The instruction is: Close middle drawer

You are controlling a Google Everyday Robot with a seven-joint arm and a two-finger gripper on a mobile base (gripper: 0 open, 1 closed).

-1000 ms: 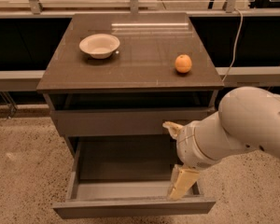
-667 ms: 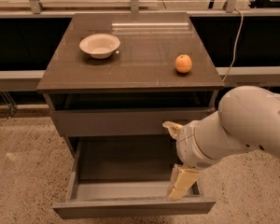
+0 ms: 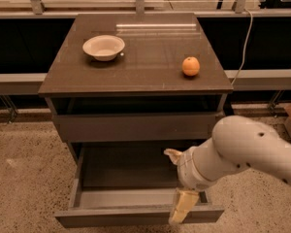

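Speckled floor, dark cabinet (image 3: 136, 127) against the wall. The middle drawer (image 3: 121, 216), grey-brown with a flat handleless front, sticks out toward the camera, long axis left-right. The gripper (image 3: 179, 191) sits at its front right edge, can't tell if open or closed.

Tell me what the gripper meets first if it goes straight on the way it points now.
Likely the front panel of the open middle drawer, near its right end: the gripper points down right over it. Depth is unclear; it may sit just inside.

High frontal view, angled down at cabinet (image 3: 136, 126), pincer (image 3: 178, 181) low, over middle drawer (image 3: 111, 218)
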